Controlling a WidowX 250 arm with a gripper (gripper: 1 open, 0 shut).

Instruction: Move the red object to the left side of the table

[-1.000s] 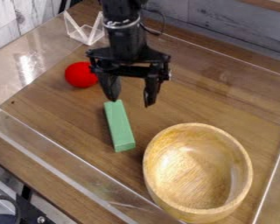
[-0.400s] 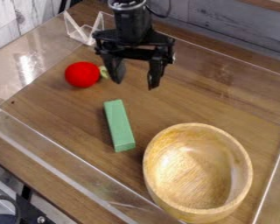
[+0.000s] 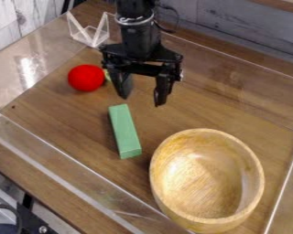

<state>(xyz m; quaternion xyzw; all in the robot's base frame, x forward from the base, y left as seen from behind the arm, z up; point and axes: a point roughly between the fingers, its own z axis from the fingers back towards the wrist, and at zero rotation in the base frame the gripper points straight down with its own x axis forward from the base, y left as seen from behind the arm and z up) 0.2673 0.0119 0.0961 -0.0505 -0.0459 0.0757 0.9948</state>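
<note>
Gripper (image 3: 142, 92) downward, jaws wide, seemingly empty.

The end effector (image 3: 142, 91) points straight down, fingers spread wide.

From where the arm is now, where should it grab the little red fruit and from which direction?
Grip the red object across its round middle, coming straight down from above. It sits alone on the table, with bare wood all round, so nothing blocks either side. The gripper already points down with jaws open, just to its right in the picture.
</note>
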